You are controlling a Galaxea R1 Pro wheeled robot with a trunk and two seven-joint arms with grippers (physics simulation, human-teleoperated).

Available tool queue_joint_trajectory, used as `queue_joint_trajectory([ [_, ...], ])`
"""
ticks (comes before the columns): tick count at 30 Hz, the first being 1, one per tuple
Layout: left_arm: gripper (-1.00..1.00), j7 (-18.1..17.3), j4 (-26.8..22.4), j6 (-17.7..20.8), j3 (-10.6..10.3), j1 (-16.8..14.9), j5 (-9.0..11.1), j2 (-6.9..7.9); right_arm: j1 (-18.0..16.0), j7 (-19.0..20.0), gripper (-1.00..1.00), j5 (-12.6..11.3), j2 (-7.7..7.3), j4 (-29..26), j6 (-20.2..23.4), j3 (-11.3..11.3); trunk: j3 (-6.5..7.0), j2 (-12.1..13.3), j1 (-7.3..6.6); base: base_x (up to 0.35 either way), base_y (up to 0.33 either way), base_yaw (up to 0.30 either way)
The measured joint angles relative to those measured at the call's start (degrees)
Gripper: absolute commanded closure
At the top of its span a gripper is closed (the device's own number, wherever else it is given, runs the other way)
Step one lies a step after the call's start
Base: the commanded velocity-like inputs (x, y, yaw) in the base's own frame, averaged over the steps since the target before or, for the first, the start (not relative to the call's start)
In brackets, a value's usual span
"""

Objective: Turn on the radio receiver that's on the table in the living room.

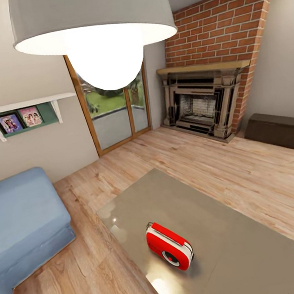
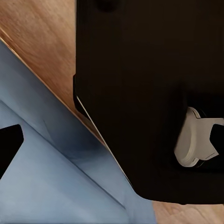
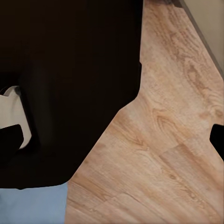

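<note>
You will find the radio receiver lying on the worktop ahead, long axis diagonal, dial facing you, roughly centred between both arms; neither gripper's finger spacing can be determined from the wrist views.

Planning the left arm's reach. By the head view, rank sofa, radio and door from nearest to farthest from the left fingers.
1. Sofa, near left, on that arm's side.
2. Radio, on the table ahead.
3. Door, at the far wall.
</note>
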Motion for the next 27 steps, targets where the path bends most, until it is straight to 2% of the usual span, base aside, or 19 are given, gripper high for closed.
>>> queue_joint_trajectory([
  [27,-1.0,0.1,0.0,0.0,0.0,0.0,0.0,0.08,0.0,0.0,-1.0,0.0,0.0,0.0,0.0,0.0,-2.5,0.0,0.0,0.0,0.0,0.0],
])
